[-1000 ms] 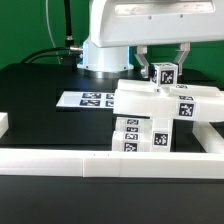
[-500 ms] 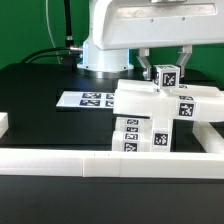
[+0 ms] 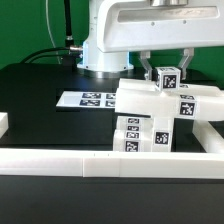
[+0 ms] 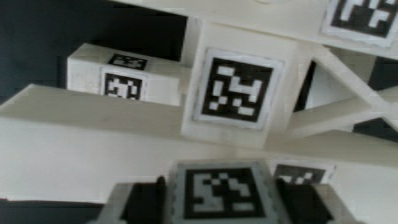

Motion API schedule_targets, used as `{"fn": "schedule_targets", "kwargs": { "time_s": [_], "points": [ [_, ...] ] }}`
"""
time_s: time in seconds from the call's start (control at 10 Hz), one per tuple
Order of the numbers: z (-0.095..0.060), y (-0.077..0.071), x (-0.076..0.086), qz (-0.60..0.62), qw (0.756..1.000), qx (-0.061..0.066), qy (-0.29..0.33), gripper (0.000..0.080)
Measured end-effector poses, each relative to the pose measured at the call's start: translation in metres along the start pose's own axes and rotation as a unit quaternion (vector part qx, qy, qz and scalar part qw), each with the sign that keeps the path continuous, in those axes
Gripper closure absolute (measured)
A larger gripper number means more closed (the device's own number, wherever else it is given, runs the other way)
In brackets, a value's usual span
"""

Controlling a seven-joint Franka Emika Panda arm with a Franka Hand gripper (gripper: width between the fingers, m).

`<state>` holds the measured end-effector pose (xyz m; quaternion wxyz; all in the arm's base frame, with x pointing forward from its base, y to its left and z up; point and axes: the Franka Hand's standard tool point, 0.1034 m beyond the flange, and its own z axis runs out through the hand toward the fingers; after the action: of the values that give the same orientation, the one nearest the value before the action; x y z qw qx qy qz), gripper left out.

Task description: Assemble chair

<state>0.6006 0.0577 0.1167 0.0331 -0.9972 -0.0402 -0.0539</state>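
Observation:
The chair (image 3: pixel 150 108) stands right of centre in the exterior view: white slotted panels and tagged posts joined into one body. A short square post (image 3: pixel 166 77) with a tag stands upright on its top panel. My gripper (image 3: pixel 165 68) comes down from above with one finger on each side of this post. In the wrist view the gripper (image 4: pixel 221 202) has dark fingers (image 4: pixel 146 198) tight against the tagged post (image 4: pixel 221 188). Beyond it, the chair's panels and slanted braces (image 4: pixel 107 110) fill the view.
The marker board (image 3: pixel 88 100) lies flat on the black table, toward the exterior view's left of the chair. A long low white border rail (image 3: pixel 90 162) runs across the front, with a side rail (image 3: pixel 213 140) on the exterior view's right. A black cable hangs at the back left.
The gripper and the post sit very slightly lower than a second ago. The chair body has moved very slightly to the exterior view's right.

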Motion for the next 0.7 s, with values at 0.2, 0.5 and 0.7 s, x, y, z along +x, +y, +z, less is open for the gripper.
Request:
{"fn": "schedule_targets", "kwargs": {
  "time_s": [0.2, 0.5, 0.7],
  "points": [
    [0.0002, 0.0019, 0.002, 0.0, 1.0, -0.003, 0.01, 0.0514],
    [0.0006, 0.0048, 0.004, 0.003, 1.0, -0.005, 0.017, 0.0514],
    [0.0007, 0.006, 0.0059, 0.003, 1.0, -0.008, 0.025, 0.0514]
  ]
}}
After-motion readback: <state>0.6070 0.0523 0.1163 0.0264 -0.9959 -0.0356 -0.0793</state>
